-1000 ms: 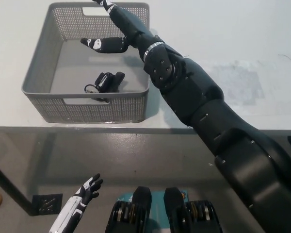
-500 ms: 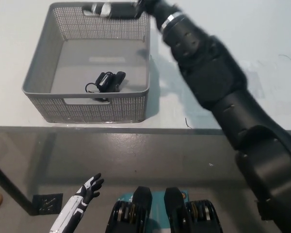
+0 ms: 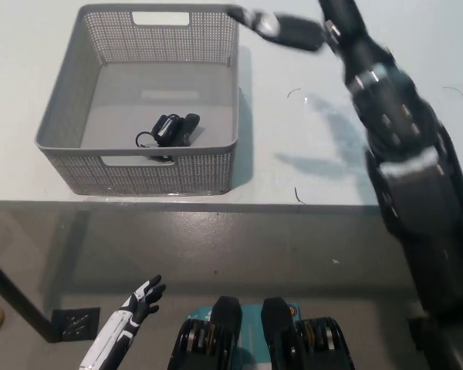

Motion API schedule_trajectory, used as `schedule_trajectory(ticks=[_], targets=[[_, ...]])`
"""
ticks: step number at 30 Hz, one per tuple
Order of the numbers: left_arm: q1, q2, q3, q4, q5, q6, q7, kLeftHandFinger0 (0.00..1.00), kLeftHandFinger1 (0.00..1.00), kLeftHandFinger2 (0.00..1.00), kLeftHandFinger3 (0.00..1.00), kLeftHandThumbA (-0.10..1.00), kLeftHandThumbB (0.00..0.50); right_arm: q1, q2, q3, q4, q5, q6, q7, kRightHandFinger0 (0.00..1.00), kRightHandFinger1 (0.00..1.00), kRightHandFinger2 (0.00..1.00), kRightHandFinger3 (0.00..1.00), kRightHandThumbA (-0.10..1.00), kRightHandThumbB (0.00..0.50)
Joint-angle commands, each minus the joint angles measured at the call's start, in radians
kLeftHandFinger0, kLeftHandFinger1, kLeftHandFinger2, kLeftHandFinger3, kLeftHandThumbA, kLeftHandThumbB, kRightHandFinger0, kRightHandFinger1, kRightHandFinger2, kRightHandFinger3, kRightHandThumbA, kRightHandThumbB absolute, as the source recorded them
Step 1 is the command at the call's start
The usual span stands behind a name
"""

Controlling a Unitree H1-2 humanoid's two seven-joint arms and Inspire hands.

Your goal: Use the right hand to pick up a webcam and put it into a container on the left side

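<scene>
left hand (image 3: 139, 302) idle near-left below the table edge, fingers spread | webcam (image 3: 170, 129) lay inside basket (image 3: 62, 108); task looked done | right hand (image 3: 282, 28) blurred far-right of basket, holding nothing, finger spread unclear; risk: forearm clipping rim, shifting basket

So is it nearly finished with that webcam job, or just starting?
Nearly finished, it seems. The webcam already lies inside the grey basket on the left. The black right robot hand is blurred, above the table beside the basket's far corner, apparently holding nothing. The white left robot hand rests low, open. Little appears left beyond resting the arm.
</scene>
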Motion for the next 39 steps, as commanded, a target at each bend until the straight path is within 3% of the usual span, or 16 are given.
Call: schedule_trajectory(ticks=[1, 4, 5, 6, 10, 12, 14, 18, 23, 27, 31, 33, 37, 39], targets=[[-0.050, 0.031, 0.017, -0.022, -0.014, 0.000, -0.018, 1.00, 1.00, 1.00, 1.00, 1.00, 0.153, 0.269, -0.138, -0.113, -0.715, 0.321, 0.133, 0.101, 1.00, 1.00, 1.00, 1.00, 1.00, 0.338], [-0.065, 0.034, 0.023, -0.018, -0.028, 0.004, -0.023, 1.00, 1.00, 1.00, 1.00, 1.00, 0.156, 0.389, -0.166, -0.098, -0.777, 0.322, 0.106, 0.108, 1.00, 1.00, 1.00, 1.00, 1.00, 0.342], [-0.070, 0.036, 0.028, -0.017, -0.035, 0.007, -0.023, 1.00, 1.00, 1.00, 1.00, 1.00, 0.169, 0.482, -0.171, -0.083, -0.801, 0.278, 0.079, 0.104, 1.00, 1.00, 1.00, 1.00, 1.00, 0.278], [-0.072, 0.039, 0.031, -0.017, -0.043, 0.009, -0.027, 1.00, 1.00, 1.00, 1.00, 1.00, 0.169, 0.519, -0.169, -0.076, -0.806, 0.257, 0.072, 0.099, 1.00, 1.00, 1.00, 1.00, 1.00, 0.279], [-0.085, 0.034, 0.046, -0.015, -0.066, 0.017, -0.021, 1.00, 1.00, 1.00, 1.00, 1.00, 0.130, 0.705, -0.159, -0.049, -0.743, 0.279, -0.008, 0.095, 1.00, 1.00, 1.00, 1.00, 1.00, 0.184], [-0.087, 0.035, 0.051, -0.012, -0.077, 0.013, -0.025, 1.00, 1.00, 1.00, 1.00, 1.00, 0.125, 0.797, -0.138, -0.035, -0.658, 0.259, -0.076, 0.081, 1.00, 1.00, 1.00, 1.00, 1.00, 0.192], [-0.092, 0.029, 0.051, -0.002, -0.076, 0.009, -0.023, 1.00, 1.00, 1.00, 1.00, 1.00, 0.125, 0.843, -0.122, -0.025, -0.598, 0.263, -0.105, 0.075, 1.00, 1.00, 1.00, 1.00, 1.00, 0.166], [-0.080, 0.030, 0.061, -0.005, -0.076, 0.005, -0.024, 1.00, 1.00, 1.00, 1.00, 1.00, 0.122, 0.921, -0.066, -0.011, -0.490, 0.314, -0.126, 0.076, 1.00, 1.00, 1.00, 1.00, 1.00, 0.198], [-0.087, 0.025, 0.067, 0.005, -0.088, 0.012, -0.027, 1.00, 1.00, 1.00, 1.00, 1.00, 0.128, 0.959, -0.004, -0.039, -0.323, 0.355, -0.195, 0.063, 1.00, 1.00, 1.00, 1.00, 1.00, 0.123], [-0.091, 0.029, 0.077, 0.003, -0.098, 0.017, -0.030, 1.00, 1.00, 1.00, 1.00, 1.00, 0.122, 0.945, 0.024, -0.064, -0.265, 0.359, -0.191, 0.059, 1.00, 1.00, 1.00, 1.00, 1.00, 0.173], [-0.091, 0.028, 0.078, 0.008, -0.090, 0.010, -0.027, 1.00, 1.00, 1.00, 1.00, 1.00, 0.120, 0.931, 0.020, -0.067, -0.225, 0.351, -0.201, 0.068, 1.00, 1.00, 1.00, 1.00, 1.00, 0.172], [-0.097, 0.025, 0.078, 0.006, -0.090, 0.023, -0.026, 1.00, 1.00, 1.00, 1.00, 1.00, 0.139, 0.917, 0.016, -0.067, -0.203, 0.350, -0.207, 0.073, 1.00, 1.00, 1.00, 1.00, 1.00, 0.161], [-0.098, 0.029, 0.076, 0.005, -0.077, 0.028, -0.023, 1.00, 1.00, 1.00, 1.00, 1.00, 0.126, 0.900, 0.008, -0.058, -0.175, 0.328, -0.219, 0.076, 1.00, 1.00, 1.00, 1.00, 1.00, 0.094], [-0.096, 0.026, 0.073, 0.010, -0.076, 0.023, -0.023, 1.00, 1.00, 1.00, 1.00, 1.00, 0.113, 0.900, 0.005, -0.056, -0.171, 0.326, -0.216, 0.077, 1.00, 1.00, 1.00, 1.00, 1.00, 0.093]])
